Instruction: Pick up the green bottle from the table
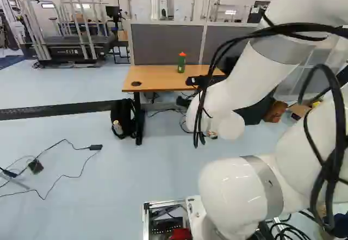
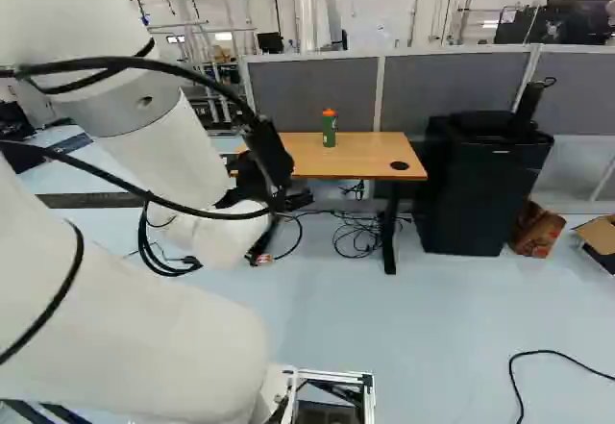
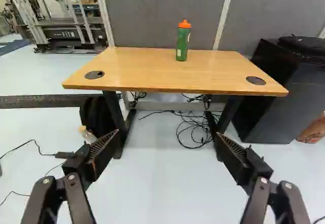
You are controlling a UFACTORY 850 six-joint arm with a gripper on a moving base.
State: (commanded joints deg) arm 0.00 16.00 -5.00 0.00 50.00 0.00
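My gripper (image 2: 271, 160) shows in part in the right base view, just past the arm's white wrist. The wrist view has the gripper (image 3: 166, 148) with its two black fingers spread wide and nothing between them. Well ahead of it, the green bottle (image 3: 182, 46) with its orange cap stands upright toward the back of the wooden table (image 3: 137, 71). Both base views show the same bottle (image 1: 181, 65) (image 2: 329, 132) free of the gripper. Floor and dark table legs are visible beyond the fingers.
Grey partitions (image 3: 162, 10) rise behind the table. A black backpack (image 1: 124, 119) lies by one table leg, and a black cabinet (image 2: 466, 188) stands beside the table's other end. Loose cables (image 3: 193, 130) lie beneath the table. A treadmill (image 1: 68, 49) is farther back.
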